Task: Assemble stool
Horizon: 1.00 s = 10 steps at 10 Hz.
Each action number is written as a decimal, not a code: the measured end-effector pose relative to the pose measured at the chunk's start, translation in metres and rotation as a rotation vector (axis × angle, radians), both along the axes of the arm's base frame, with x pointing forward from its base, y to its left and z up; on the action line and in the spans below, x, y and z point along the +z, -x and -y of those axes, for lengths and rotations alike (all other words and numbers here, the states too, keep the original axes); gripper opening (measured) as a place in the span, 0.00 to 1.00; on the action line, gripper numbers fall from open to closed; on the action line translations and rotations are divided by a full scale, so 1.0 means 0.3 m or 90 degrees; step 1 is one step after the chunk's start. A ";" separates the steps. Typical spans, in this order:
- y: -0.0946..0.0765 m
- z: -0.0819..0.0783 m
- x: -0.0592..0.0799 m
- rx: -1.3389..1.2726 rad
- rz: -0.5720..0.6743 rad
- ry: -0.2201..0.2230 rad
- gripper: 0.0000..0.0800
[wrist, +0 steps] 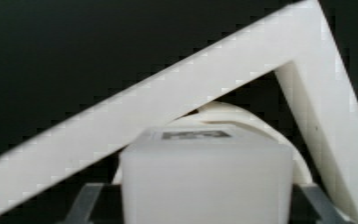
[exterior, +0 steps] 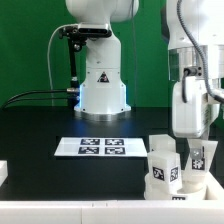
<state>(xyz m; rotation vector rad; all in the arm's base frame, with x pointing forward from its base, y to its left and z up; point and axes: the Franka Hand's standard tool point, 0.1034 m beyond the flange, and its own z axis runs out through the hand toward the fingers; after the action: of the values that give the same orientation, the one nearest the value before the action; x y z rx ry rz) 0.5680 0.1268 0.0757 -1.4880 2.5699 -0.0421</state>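
Observation:
In the exterior view my gripper (exterior: 191, 138) hangs at the right, just above the stool parts. The white seat disc (exterior: 178, 190) lies at the lower right with tagged white legs standing on it: two legs (exterior: 162, 164) to the exterior view's left and another leg (exterior: 201, 158) under my gripper. In the wrist view a chunky white leg (wrist: 208, 170) with a tag on its far end fills the space between my grey fingers (wrist: 94, 198). My gripper (wrist: 202, 205) is shut on this leg. The leg partly hides the seat in the wrist view.
The marker board (exterior: 101, 147) lies flat in the middle of the black table. The arm's white base (exterior: 102, 85) stands behind it with cables to the left. Two white bars (wrist: 176, 100) meet at an angle beyond the held leg. A white strip (exterior: 90, 202) runs along the front edge.

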 end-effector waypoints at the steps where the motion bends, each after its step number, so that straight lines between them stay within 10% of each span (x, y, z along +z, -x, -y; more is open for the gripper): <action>1: 0.000 0.000 0.000 0.015 0.001 0.002 0.42; 3: 0.005 -0.005 0.000 0.069 -0.009 0.005 0.54; 4: -0.003 -0.005 0.013 0.096 -0.006 0.005 0.75; 10: -0.024 -0.015 0.096 0.453 0.022 0.050 0.81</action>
<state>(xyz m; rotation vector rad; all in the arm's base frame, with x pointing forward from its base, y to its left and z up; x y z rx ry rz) 0.5752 0.1312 0.1047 -2.3039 1.8888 -0.0739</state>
